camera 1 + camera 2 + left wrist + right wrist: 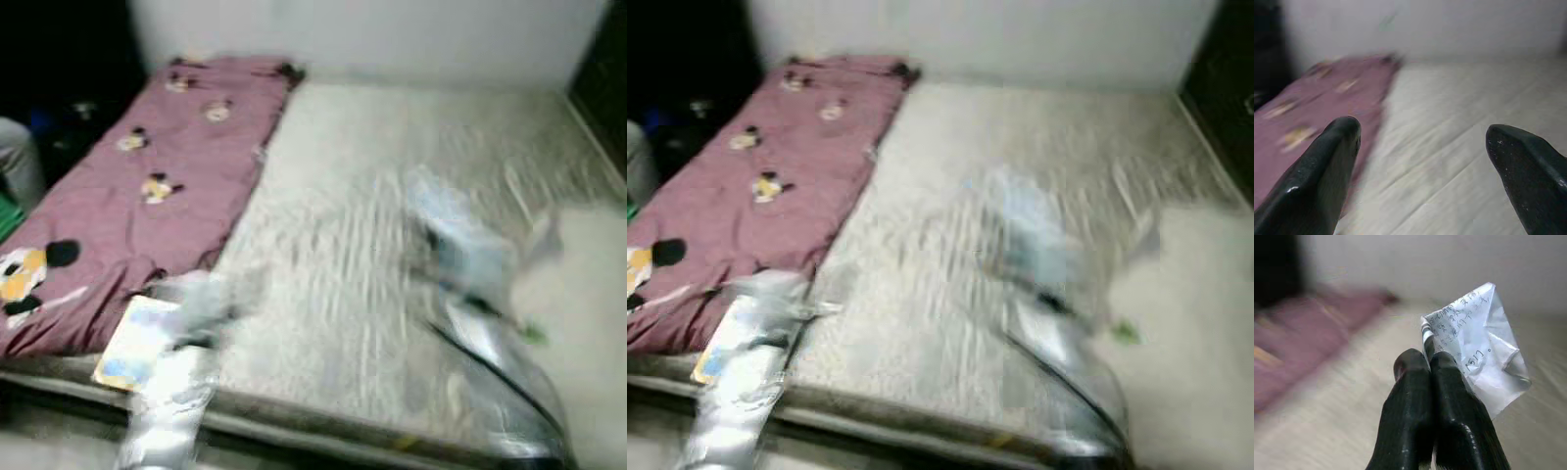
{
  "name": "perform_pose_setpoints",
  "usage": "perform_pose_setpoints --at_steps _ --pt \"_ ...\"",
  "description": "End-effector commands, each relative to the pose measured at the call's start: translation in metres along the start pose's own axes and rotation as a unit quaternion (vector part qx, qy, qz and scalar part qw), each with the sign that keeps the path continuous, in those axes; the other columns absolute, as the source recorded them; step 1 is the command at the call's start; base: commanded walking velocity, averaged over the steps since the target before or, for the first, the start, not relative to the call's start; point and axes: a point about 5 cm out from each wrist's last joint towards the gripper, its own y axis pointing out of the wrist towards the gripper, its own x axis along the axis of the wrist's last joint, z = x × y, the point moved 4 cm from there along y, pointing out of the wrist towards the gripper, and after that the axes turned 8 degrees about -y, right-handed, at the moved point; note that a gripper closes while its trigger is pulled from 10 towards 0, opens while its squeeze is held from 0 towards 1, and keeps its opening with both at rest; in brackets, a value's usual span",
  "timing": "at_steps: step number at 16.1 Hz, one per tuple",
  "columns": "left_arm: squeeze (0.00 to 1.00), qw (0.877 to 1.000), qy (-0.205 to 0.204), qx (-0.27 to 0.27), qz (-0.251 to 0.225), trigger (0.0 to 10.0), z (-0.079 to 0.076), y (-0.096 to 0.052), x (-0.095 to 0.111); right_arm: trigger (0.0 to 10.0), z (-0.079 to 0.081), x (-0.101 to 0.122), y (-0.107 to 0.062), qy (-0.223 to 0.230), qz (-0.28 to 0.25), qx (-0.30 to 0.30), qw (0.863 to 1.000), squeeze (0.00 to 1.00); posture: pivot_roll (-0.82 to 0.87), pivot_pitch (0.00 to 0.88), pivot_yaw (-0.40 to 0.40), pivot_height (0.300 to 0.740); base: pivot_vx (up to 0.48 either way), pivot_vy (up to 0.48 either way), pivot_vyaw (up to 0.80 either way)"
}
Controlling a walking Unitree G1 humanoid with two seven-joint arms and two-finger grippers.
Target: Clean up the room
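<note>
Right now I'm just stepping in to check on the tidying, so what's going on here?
The robot stands at a bare mattress with a pink cartoon-print blanket spread along its left side. Its right gripper is shut on a crinkled white sheet of paper with handwriting, held up above the mattress. Its left gripper is open and holds nothing, near the blanket's edge. A small flat card or booklet lies at the near corner. The head views are blurred.

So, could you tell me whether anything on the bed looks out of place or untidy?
Yes. The pink sheet covers only the robot's left strip of the mattress, rumpled at its near end. A flat packet lies at the near edge. The right gripper pinches a crinkled sheet of paper.
</note>
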Motion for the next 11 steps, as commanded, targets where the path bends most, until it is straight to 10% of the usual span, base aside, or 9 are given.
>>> perform_pose_setpoints --at_steps 1,11 --pt "0.00 0.998 0.025 0.041 0.028 10.0 0.032 -0.014 -0.010 10.0 0.034 0.027 0.009 0.015 -0.047 0.047 0.998 0.00 0.05 0.000 0.034 0.740 0.000 0.000 0.00" --pt "0.00 0.999 0.009 0.022 0.048 10.0 0.025 -0.010 -0.016 10.0 0.032 0.021 0.007 -0.007 -0.043 0.041 0.998 0.00 0.05 0.000 0.040 0.740 0.000 0.000 0.00"
